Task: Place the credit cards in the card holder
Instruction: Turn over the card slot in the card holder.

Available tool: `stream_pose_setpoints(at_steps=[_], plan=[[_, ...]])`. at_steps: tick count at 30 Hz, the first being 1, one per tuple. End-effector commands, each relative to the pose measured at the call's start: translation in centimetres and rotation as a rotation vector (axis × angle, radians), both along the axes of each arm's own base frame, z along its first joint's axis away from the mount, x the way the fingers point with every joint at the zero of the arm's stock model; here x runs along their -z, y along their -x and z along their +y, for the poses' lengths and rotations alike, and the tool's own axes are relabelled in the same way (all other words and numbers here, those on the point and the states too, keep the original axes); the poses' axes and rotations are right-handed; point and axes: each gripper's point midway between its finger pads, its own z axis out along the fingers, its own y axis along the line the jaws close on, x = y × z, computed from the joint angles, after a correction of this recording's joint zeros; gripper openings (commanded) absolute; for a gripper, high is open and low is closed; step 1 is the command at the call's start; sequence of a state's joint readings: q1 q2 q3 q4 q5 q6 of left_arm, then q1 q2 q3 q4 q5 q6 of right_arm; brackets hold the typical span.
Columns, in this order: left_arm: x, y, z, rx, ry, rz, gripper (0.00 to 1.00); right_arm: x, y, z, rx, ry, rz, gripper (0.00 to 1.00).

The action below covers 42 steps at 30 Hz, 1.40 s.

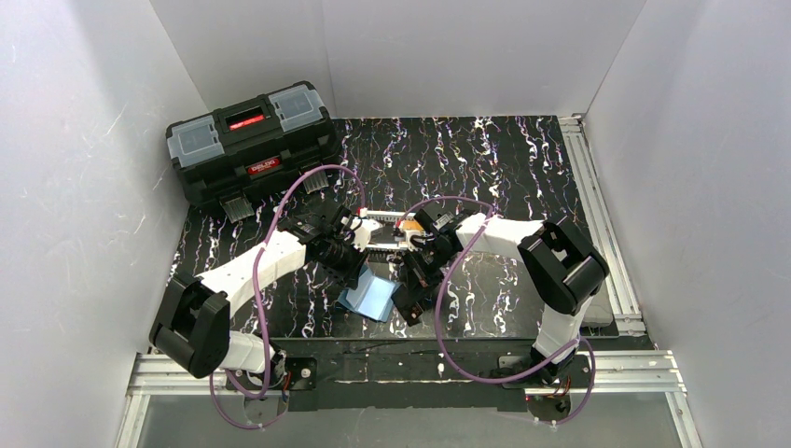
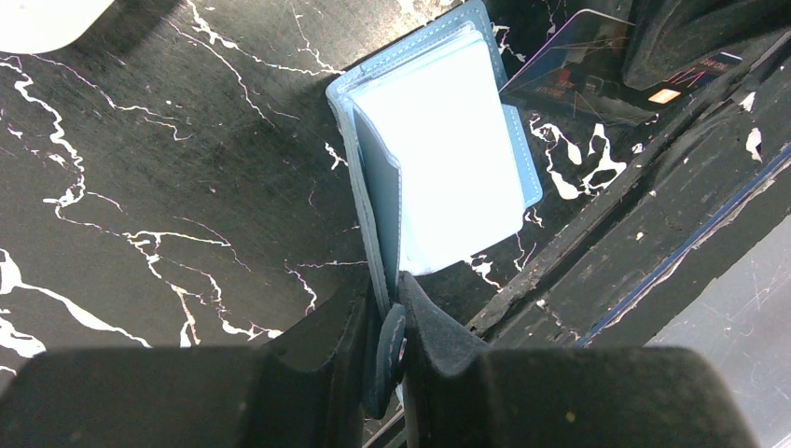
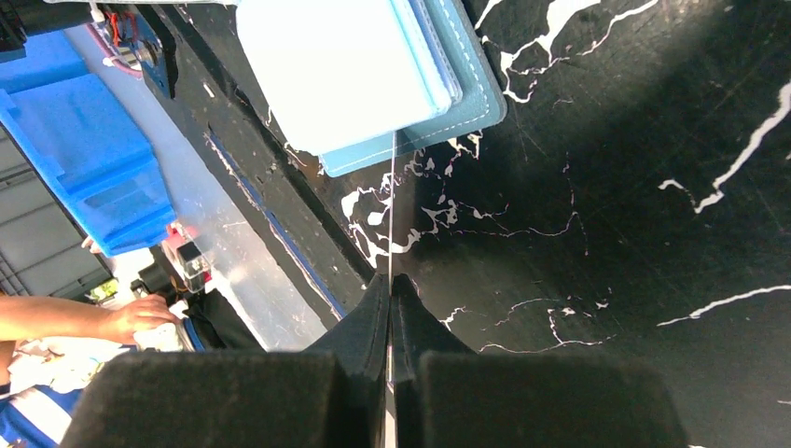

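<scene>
The teal card holder point(image 1: 368, 297) lies open near the table's front edge, its clear sleeves point(image 2: 448, 159) fanned out. My left gripper point(image 2: 396, 289) is shut on the holder's cover and snap tab, holding that flap upright. In my right gripper point(image 3: 390, 285), shut, is a dark credit card point(image 2: 583, 70). The right wrist view shows that card edge-on as a thin line point(image 3: 391, 215), its tip at the holder's edge point(image 3: 448, 112). From above, the right gripper point(image 1: 408, 301) sits just right of the holder. An orange card point(image 1: 409, 225) shows behind the arms.
A black toolbox point(image 1: 252, 140) stands at the back left. A white mesh basket point(image 1: 381, 215) sits behind the grippers, mostly hidden by the arms. The metal frame rail point(image 1: 401, 369) runs along the near edge. Beyond the table edge are blue bins point(image 3: 75, 159) and a person's hand point(image 3: 112, 317).
</scene>
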<state>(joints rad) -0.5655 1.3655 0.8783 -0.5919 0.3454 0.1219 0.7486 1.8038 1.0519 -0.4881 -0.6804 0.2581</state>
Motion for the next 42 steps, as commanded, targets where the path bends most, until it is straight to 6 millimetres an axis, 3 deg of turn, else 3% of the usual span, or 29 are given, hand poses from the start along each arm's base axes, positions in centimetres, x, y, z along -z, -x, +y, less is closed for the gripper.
stream_pose_setpoints(at_steps=[1, 13, 42], plan=[[-0.9, 0.3, -0.5, 0.019, 0.028, -0.002, 0.14, -1.3, -0.2, 0.7, -0.026, -0.044, -0.026, 0.01], [-0.9, 0.3, -0.5, 0.020, 0.029, 0.001, 0.13, -1.4, 1.2, -0.5, -0.039, -0.037, -0.009, 0.01], [-1.0, 0.4, -0.6, 0.022, 0.037, 0.006, 0.13, -1.4, 0.2, 1.1, -0.051, -0.082, -0.005, 0.01]])
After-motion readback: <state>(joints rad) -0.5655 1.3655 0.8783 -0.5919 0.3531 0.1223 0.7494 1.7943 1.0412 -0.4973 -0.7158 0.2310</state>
